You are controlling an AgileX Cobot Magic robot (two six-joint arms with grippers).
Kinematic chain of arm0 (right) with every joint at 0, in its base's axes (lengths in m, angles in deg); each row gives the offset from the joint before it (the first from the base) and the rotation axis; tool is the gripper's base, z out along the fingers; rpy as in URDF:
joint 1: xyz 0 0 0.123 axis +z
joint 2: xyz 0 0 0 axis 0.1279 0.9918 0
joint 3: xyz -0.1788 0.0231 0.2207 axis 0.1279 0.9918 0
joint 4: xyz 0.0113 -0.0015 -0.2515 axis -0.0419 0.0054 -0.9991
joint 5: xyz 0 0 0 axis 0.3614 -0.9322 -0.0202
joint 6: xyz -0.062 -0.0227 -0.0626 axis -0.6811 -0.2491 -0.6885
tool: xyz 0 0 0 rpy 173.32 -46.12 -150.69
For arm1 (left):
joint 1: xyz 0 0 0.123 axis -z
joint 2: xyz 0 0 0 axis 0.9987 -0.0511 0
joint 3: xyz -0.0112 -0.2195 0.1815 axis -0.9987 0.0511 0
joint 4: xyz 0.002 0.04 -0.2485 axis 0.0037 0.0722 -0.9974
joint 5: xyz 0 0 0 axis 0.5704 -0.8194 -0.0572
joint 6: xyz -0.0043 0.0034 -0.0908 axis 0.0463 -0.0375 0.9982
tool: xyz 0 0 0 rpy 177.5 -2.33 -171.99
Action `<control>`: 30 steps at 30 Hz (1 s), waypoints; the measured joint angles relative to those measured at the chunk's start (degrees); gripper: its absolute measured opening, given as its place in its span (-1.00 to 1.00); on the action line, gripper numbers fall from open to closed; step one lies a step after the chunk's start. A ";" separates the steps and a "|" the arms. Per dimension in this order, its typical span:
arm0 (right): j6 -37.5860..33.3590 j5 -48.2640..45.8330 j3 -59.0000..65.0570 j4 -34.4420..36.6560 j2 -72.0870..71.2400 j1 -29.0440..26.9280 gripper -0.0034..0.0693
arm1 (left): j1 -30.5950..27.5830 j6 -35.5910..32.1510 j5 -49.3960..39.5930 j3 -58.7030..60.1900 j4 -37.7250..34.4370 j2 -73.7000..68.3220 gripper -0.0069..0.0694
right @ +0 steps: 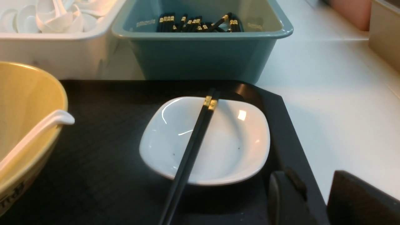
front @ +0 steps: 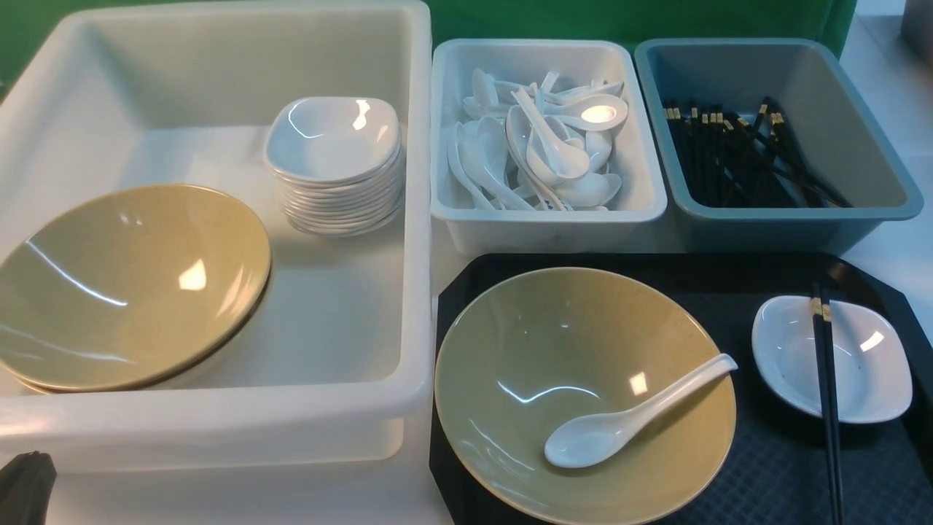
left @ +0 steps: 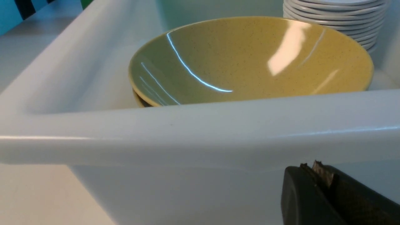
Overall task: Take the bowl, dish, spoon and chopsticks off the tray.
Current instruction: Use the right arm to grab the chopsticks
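Bowl [front: 525, 364] seated at left edge of tray [front: 773, 474], spoon [front: 619, 426] laid inside, handle over rim, chopsticks [front: 826, 379] laid across dish [front: 867, 364] near right edge, bare floor left between, left gripper [left: 315, 175] closed outside white tub [front: 219, 430], right gripper [right: 315, 187] parted, empty, at tray's right rim.

White table [right: 331, 87] with the four containers resting directly on it.
A large white tub [front: 415, 306] stands just ahead of the left gripper [left: 315, 175]. The black tray [right: 103, 156] lies ahead of and beside the right gripper [right: 315, 200], its far edge close to a white bin [front: 547, 222], ahead-left, and a grey-blue bin [right: 200, 59], straight ahead.
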State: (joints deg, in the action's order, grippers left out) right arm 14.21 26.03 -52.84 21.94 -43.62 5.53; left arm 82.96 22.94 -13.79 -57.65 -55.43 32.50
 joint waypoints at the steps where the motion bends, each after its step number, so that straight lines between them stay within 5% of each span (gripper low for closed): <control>1: 0.05 0.00 0.00 0.00 0.00 0.00 -0.25 | 0.00 0.25 0.09 0.00 -0.27 0.00 -0.84; 3: 1.70 0.00 0.00 0.00 0.00 0.00 -0.25 | 0.00 3.30 0.40 0.00 -3.82 0.00 -0.84; 5: 9.32 0.00 0.00 1.64 0.00 0.00 -0.25 | 0.00 12.51 1.03 0.00 -15.96 0.00 -0.84; 9: 35.53 0.00 0.00 10.07 0.00 0.00 -0.25 | 0.00 28.83 1.87 0.00 -39.90 0.00 -0.84; 12: 50.43 0.00 0.00 12.93 0.00 0.01 -0.25 | 0.00 34.16 1.81 0.00 -49.64 0.00 -0.84; 14: 54.28 0.00 0.00 13.50 0.00 0.01 -0.25 | 0.00 34.79 1.50 0.00 -51.50 0.00 -0.84; 23: 48.73 0.58 0.00 14.53 0.00 0.06 -0.25 | 0.00 31.03 0.63 -0.74 -52.45 0.00 -0.84; 26: 42.75 1.23 -0.64 15.78 0.00 0.80 -0.25 | 0.00 21.99 -1.24 -5.48 -51.87 0.00 -0.84; 30: 25.26 -1.44 -9.97 15.96 1.89 3.94 -0.33 | 0.00 1.90 -5.08 -18.25 -47.30 -2.08 -0.84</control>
State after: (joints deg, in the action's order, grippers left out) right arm 39.46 24.59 -62.81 37.90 -41.73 9.47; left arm 82.96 24.84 -18.88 -75.90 -102.73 30.42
